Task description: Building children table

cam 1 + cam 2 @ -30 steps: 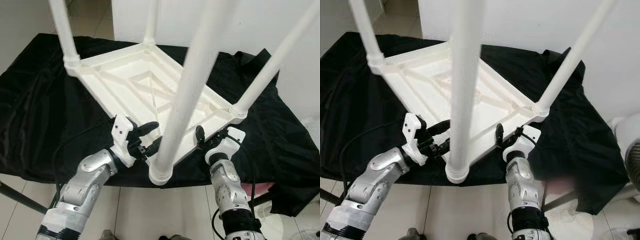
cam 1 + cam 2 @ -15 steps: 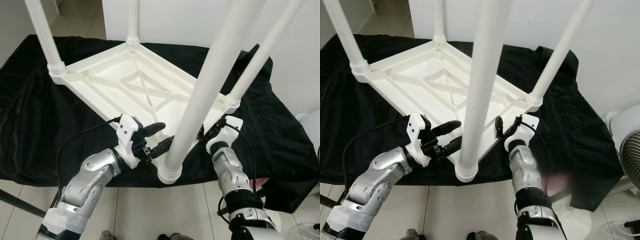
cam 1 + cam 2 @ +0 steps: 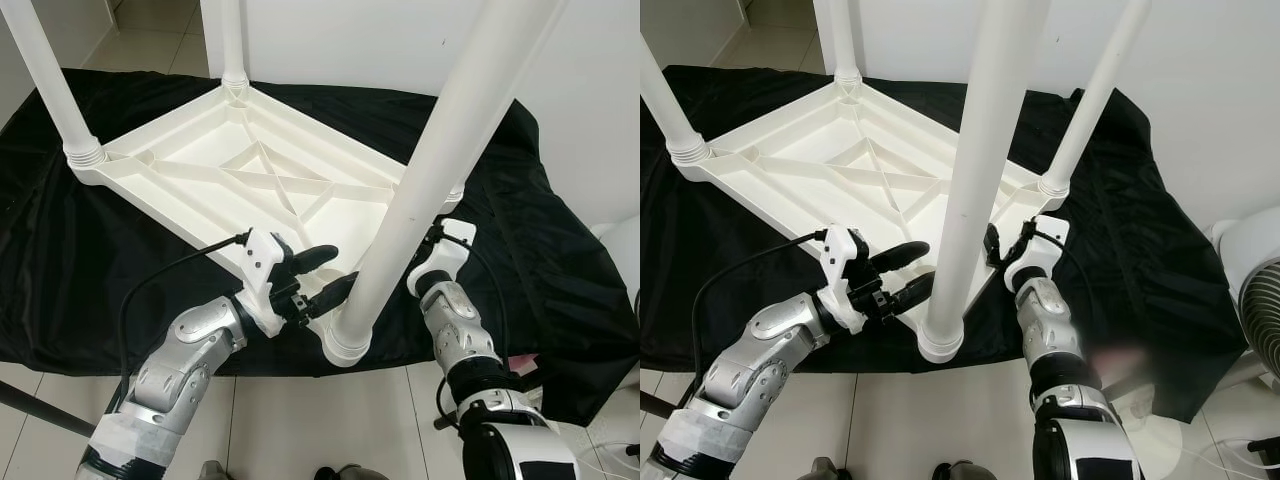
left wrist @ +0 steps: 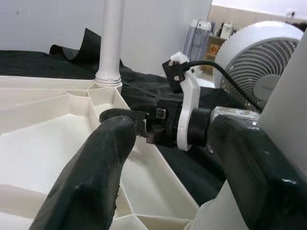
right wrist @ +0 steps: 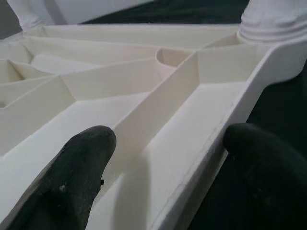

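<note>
A white plastic children's table [image 3: 250,170] lies upside down on a black cloth, its four legs standing up. The nearest leg [image 3: 420,200] rises from the front corner. My left gripper [image 3: 320,275] is open at the near rim just left of that leg's base, both fingers above the tabletop. My right gripper [image 3: 1002,245] is open on the right near edge. In the right wrist view its fingers [image 5: 72,177] straddle the rim wall [image 5: 211,158] with a wide gap. The left wrist view looks past its own fingers [image 4: 96,167] to the right gripper [image 4: 158,122].
The black cloth [image 3: 560,260] covers the low surface and hangs over its front edge onto a tiled floor [image 3: 260,420]. A white fan [image 3: 1255,310] stands at the right. A white wall [image 3: 350,40] runs behind the table.
The whole picture has shifted, so the camera has moved. Both grippers stay at the table's near rim; the left fingers sit closer to the near leg's base.
</note>
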Controlling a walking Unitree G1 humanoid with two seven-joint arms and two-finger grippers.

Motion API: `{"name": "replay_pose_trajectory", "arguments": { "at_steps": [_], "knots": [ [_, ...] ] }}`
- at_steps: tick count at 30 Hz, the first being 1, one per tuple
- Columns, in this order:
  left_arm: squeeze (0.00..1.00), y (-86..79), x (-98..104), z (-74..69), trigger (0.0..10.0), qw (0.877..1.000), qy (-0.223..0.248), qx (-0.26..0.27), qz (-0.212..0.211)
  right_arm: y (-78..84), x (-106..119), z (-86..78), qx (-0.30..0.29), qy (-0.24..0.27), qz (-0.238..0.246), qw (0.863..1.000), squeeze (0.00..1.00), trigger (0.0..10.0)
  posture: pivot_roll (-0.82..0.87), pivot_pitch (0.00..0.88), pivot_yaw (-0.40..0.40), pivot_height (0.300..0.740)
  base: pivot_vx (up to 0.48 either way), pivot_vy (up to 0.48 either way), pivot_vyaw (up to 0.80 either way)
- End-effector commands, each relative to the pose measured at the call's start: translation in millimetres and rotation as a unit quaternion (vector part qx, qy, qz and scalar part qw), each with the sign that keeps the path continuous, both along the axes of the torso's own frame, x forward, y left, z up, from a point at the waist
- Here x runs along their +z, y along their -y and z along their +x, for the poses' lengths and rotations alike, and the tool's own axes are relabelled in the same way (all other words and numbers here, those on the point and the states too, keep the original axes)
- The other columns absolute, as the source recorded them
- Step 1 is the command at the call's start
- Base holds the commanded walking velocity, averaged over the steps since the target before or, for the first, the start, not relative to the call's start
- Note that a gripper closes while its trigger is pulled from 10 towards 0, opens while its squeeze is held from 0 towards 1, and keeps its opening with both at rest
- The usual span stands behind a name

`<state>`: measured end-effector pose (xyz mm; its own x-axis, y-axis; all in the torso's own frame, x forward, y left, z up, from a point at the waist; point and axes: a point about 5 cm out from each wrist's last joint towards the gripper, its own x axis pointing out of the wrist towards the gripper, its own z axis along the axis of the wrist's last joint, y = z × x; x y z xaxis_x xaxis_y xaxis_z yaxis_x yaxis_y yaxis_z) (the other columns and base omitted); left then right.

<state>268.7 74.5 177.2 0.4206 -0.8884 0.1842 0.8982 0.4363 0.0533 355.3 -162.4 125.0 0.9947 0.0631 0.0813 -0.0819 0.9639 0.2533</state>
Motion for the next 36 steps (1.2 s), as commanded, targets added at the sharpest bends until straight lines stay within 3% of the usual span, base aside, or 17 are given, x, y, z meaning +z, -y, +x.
{"name": "replay_pose_trajectory", "arguments": {
  "at_steps": [1,7,9,11,17,19,26,27,29,32,33,34,35,36],
  "knots": [
    [0.00,5.6,-7,-2.0,10.0,0.999,0.000,-0.020,0.025,4.9,3,-2.8,-0.007,0.019,-0.010,1.000,0.00,10.0,0.01,0.109,-0.076,0.740,0.000,0.000,0.00],
    [0.00,-2.8,-10,5.8,10.0,0.999,0.006,0.011,0.040,16.1,1,-10.6,-0.023,0.027,-0.010,0.999,0.00,10.0,0.01,0.114,-0.078,0.740,0.000,0.000,0.00],
    [0.00,-21.5,-11,15.8,10.0,0.997,0.013,0.041,0.062,33.5,-5,-27.1,-0.039,0.030,-0.025,0.998,0.00,10.0,0.00,0.123,-0.074,0.740,0.000,0.000,0.00],
    [0.00,-28.4,-10,18.5,10.0,0.996,0.015,0.047,0.071,39.3,-7,-33.3,-0.042,0.030,-0.033,0.998,0.00,10.0,0.00,0.124,-0.073,0.740,0.000,0.000,0.00],
    [0.00,-42.1,-12,22.7,10.0,0.994,0.017,0.048,0.094,51.5,-11,-44.2,-0.052,0.027,-0.042,0.997,0.00,10.0,-0.01,0.126,-0.069,0.740,0.000,0.000,0.00],
    [0.00,-54.3,-17,25.6,10.0,0.991,0.009,0.032,0.129,63.4,-12,-53.5,-0.063,0.026,-0.050,0.996,0.00,10.0,-0.01,0.127,-0.064,0.740,0.000,0.000,0.00],
    [0.00,-62.8,-26,29.5,10.0,0.985,-0.017,0.001,0.169,72.6,-12,-64.8,-0.071,0.026,-0.059,0.995,0.00,10.0,-0.01,0.117,-0.060,0.740,0.000,0.000,0.00],
    [1.00,-65.5,-30,30.9,10.0,0.982,-0.028,-0.009,0.185,74.8,-12,-68.2,-0.070,0.025,-0.064,0.995,0.00,10.0,-0.01,0.111,-0.059,0.740,0.000,0.000,0.00],
    [1.00,-65.5,-30,30.9,10.0,0.982,-0.028,-0.009,0.185,74.8,-12,-68.2,-0.070,0.025,-0.064,0.995,0.00,10.0,-0.01,0.111,-0.059,0.740,0.000,0.000,0.00],
    [1.00,-66.7,-36,38.6,10.0,0.971,-0.018,-0.020,0.238,84.6,-11,-74.6,-0.085,0.021,-0.059,0.994,0.00,10.0,-0.01,0.100,-0.055,0.740,0.000,0.000,0.00],
    [1.00,-66.7,-36,38.6,10.0,0.971,-0.018,-0.020,0.238,84.6,-11,-74.6,-0.085,0.021,-0.059,0.994,0.00,10.0,-0.01,0.100,-0.055,0.740,0.000,0.000,0.00],
    [0.93,-65.9,-36,40.8,10.0,0.966,-0.007,-0.021,0.257,86.4,-11,-75.4,-0.089,0.020,-0.058,0.994,0.00,10.0,-0.01,0.096,-0.054,0.740,0.000,0.000,0.00],
    [0.93,-65.9,-36,40.8,10.0,0.966,-0.007,-0.021,0.257,86.4,-11,-75.4,-0.089,0.020,-0.058,0.994,0.00,10.0,-0.01,0.096,-0.054,0.740,0.000,0.000,0.00],
    [0.00,-66.6,-39,41.6,10.0,0.958,0.000,-0.034,0.285,87.1,-11,-76.0,-0.089,0.020,-0.058,0.994,0.00,10.0,-0.01,0.095,-0.054,0.740,0.000,0.000,0.00]
  ]
}}
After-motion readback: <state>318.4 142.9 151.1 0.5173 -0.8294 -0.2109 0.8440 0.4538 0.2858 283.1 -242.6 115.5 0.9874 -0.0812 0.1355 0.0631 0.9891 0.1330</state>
